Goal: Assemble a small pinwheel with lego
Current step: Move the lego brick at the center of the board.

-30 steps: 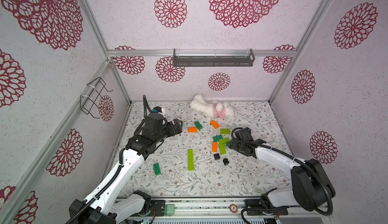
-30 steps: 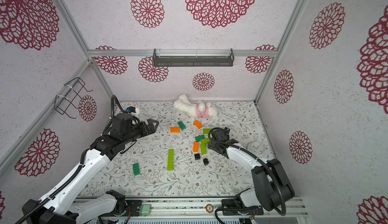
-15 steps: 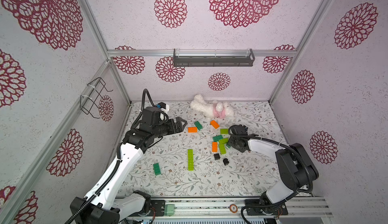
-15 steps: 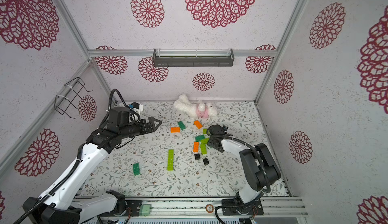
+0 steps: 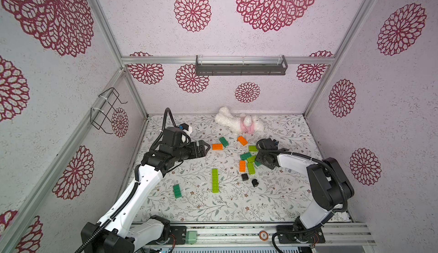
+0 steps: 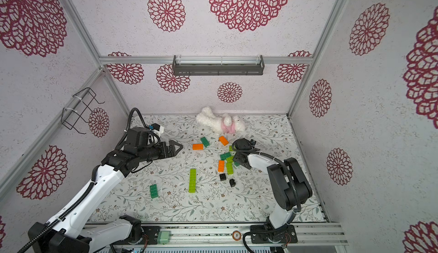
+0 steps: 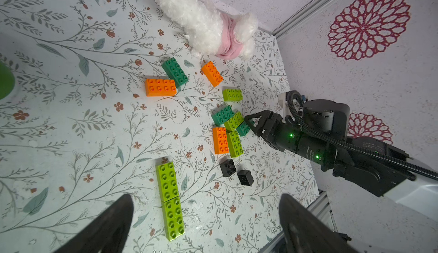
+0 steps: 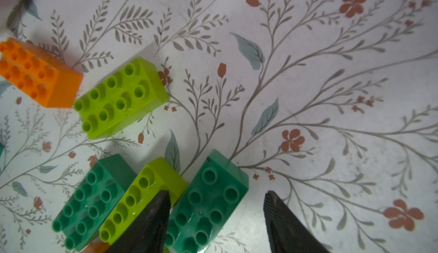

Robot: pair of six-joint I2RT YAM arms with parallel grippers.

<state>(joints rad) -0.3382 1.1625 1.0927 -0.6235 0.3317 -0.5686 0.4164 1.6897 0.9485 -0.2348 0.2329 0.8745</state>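
While left end effector [image 5: 206, 148] hangs wide open and empty above the surface [image 5: 189, 206], right end effector [image 8: 216, 192] straddles a dark green brick [image 8: 208, 206], jaws part open, not clamped.
Glossy hard-plastic studded lego [image 5: 250, 168] lies scattered mid-surface on floral print: one ribbed black finger [image 8: 154, 216] sits at the seam with a lime brick [image 8: 147, 187], other finger clear of the dark green brick's side. Orange bricks [image 5: 217, 146], a two-brick lime strip [image 5: 215, 180] and two small black squares [image 5: 245, 176] nearby; fluffy white plush [image 5: 239, 123] by back wall.
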